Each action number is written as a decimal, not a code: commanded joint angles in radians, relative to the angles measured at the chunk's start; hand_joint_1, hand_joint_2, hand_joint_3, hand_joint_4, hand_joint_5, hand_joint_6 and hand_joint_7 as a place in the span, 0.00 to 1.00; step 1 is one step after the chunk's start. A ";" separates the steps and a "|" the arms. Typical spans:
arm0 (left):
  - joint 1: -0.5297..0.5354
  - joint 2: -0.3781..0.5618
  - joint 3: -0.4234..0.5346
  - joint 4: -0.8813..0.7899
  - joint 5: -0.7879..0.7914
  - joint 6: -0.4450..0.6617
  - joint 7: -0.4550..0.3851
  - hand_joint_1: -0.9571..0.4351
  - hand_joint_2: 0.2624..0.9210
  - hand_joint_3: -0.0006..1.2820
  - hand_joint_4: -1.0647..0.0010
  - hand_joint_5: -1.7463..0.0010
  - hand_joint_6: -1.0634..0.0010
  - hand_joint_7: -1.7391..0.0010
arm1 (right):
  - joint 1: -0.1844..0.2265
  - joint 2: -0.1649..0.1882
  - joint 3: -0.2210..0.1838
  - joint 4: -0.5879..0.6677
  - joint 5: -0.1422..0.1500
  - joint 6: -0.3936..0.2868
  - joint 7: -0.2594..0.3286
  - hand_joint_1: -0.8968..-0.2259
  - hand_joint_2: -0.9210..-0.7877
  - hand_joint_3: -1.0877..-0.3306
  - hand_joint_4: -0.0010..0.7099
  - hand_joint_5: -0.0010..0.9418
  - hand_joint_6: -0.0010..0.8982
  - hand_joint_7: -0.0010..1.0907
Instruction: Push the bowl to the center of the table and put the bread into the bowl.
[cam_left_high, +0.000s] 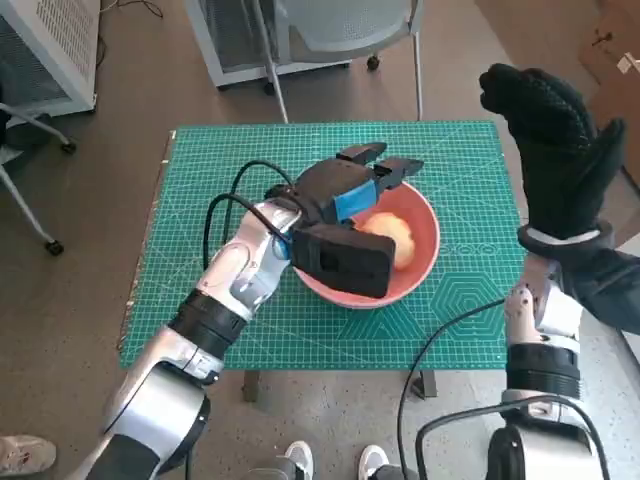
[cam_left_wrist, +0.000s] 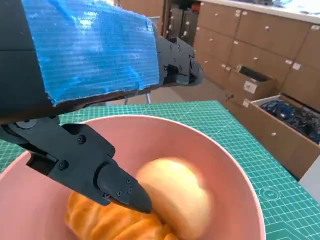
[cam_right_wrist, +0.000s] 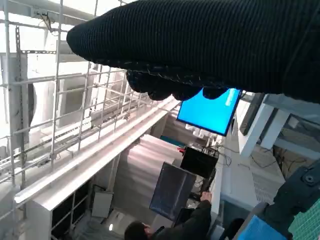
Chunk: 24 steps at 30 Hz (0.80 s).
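Bread (cam_left_high: 393, 240) lay inside the pink bowl (cam_left_high: 425, 262), which sat a little toward 3 o'clock of the middle of the green table (cam_left_high: 200, 200). In the left wrist view the bread (cam_left_wrist: 172, 197) looked like a pale round piece beside a ridged orange one, both low in the bowl (cam_left_wrist: 235, 175). The left hand (cam_left_high: 345, 200) hung over the bowl's 9 o'clock side, its fingers (cam_left_wrist: 115, 185) spread, one black tip down beside or on the bread; actual contact could not be judged. Nothing appeared pinched.

The right hand (cam_left_high: 560, 150) was raised well off the table at 3 o'clock, fingers loosely open and holding nothing.

The main risk, as I judged it, was in drawing the left hand out: a fingertip dragging against the bread could roll it up the wall, or a knock on the rim could tip or slide the bowl away from the middle. The cable looping off the left wrist could also snag the rim.

Much of the bowl's 9 o'clock half was hidden under the left hand in the head view. The bread was two pieces. The right wrist view showed glove (cam_right_wrist: 200, 45), shelving, screens and a seated person (cam_right_wrist: 165, 227).
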 joint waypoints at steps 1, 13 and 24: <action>0.009 0.043 0.070 0.004 -0.075 -0.090 0.013 0.27 0.86 0.03 1.00 1.00 0.93 0.93 | -0.008 -0.014 -0.002 0.022 -0.001 -0.001 0.003 0.38 0.00 0.46 0.45 0.00 0.52 0.00; 0.077 -0.019 0.437 0.029 -0.666 -0.401 -0.135 0.13 1.00 0.21 1.00 1.00 0.91 0.92 | -0.046 -0.038 0.005 0.007 -0.010 0.016 -0.006 0.37 0.00 0.47 0.46 0.00 0.52 0.00; 0.133 -0.017 0.561 -0.152 -0.900 -0.364 -0.231 0.10 1.00 0.33 1.00 1.00 0.98 0.83 | -0.105 -0.068 0.004 0.045 -0.025 0.017 -0.007 0.35 0.00 0.47 0.42 0.00 0.48 0.00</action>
